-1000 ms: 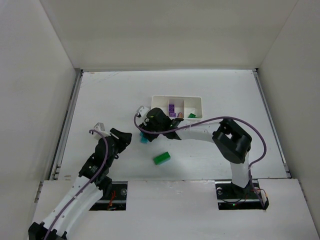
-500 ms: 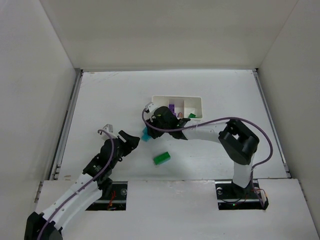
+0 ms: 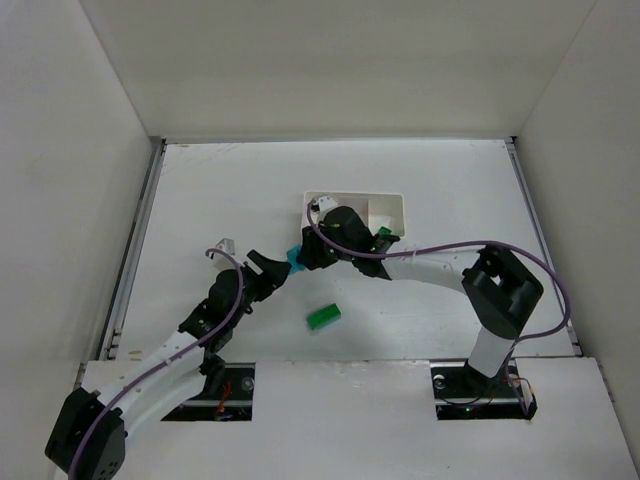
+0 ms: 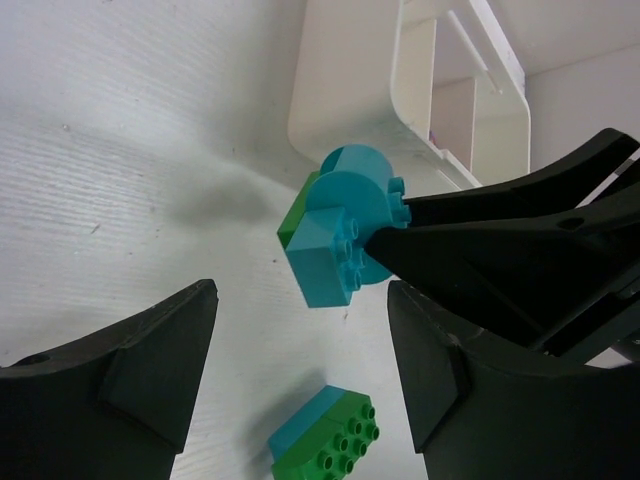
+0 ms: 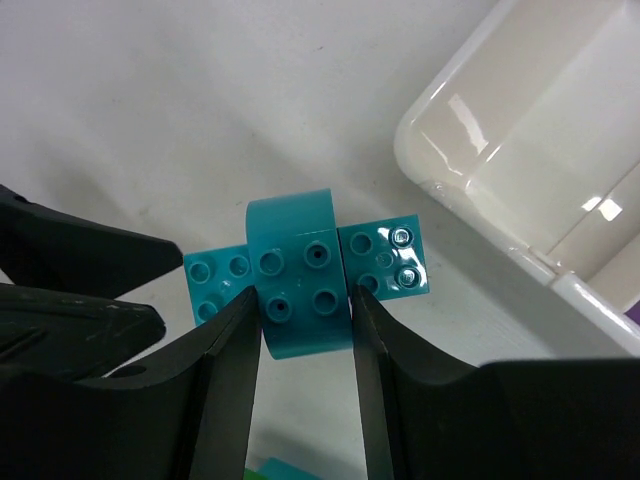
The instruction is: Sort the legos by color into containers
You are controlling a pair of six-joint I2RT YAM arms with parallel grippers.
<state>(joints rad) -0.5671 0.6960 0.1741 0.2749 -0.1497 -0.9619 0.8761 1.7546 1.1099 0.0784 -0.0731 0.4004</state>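
Note:
My right gripper (image 3: 303, 256) is shut on a cluster of teal legos (image 5: 300, 275), its fingers (image 5: 232, 340) on either side of the rounded middle piece. It holds the cluster above the table, just off the near left corner of the white tray (image 5: 470, 140). In the left wrist view the cluster (image 4: 340, 235) has a green piece at its back. My left gripper (image 3: 272, 272) is open and empty, pointing at the cluster from the left. A green lego on a teal layer (image 3: 323, 317) lies on the table.
The tray (image 3: 392, 204) stands at mid table, its compartments partly hidden by my right arm. A green lego (image 3: 383, 232) shows in its right part. High white walls surround the table (image 3: 200, 200). The green-and-teal lego (image 4: 325, 440) lies to the near right of my left gripper's jaws.
My right gripper has lifted the teal cluster up and to the right, toward the tray. My left gripper has followed to the right, staying open.

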